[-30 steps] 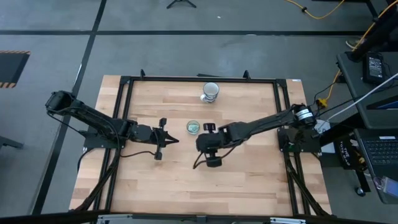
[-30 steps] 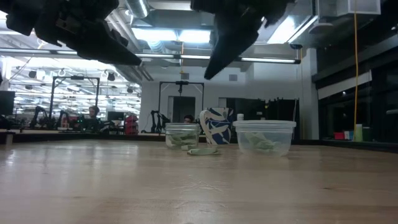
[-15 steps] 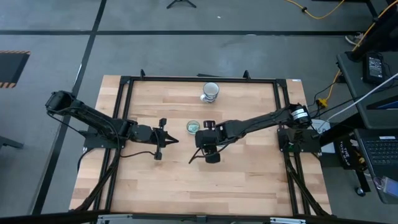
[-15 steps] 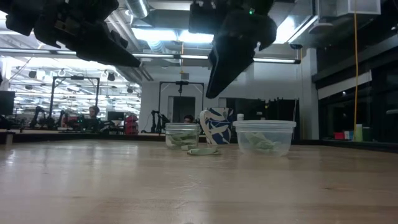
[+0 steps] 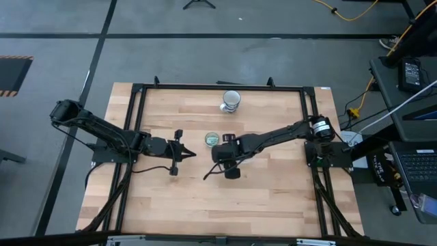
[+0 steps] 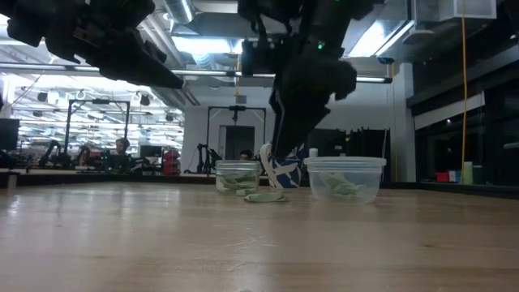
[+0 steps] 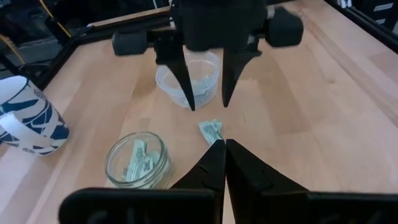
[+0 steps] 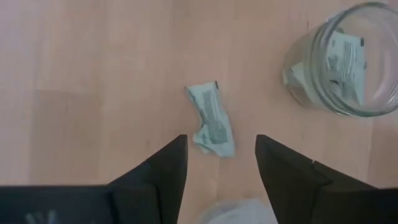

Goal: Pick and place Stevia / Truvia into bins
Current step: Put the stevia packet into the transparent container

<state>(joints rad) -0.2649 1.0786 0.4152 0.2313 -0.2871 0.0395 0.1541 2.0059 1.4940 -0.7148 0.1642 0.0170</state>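
Note:
One light green Stevia / Truvia packet [image 8: 211,119] lies flat and crumpled on the wood, also seen as the packet [image 7: 211,130] in the left wrist view. My right gripper [image 7: 206,102] hangs open just above it, fingers pointing down, one on either side, touching nothing. Beside it stand two bins: a clear glass [image 7: 138,160] holding packets and a translucent plastic cup [image 6: 345,178] with packets inside. My left gripper [image 7: 224,149] is shut and empty, hovering to the left of the packet with its tips pointing at it.
A white cup with blue bands [image 5: 231,101] stands toward the far edge, behind the bins. A black frame [image 5: 136,89] borders the table. Bare wood spreads over the near half of the table [image 5: 225,205].
My right gripper has come down and shifted toward the table's left, ending over the loose packet, and its fingers have opened. The packet and both bins have stayed where they were.

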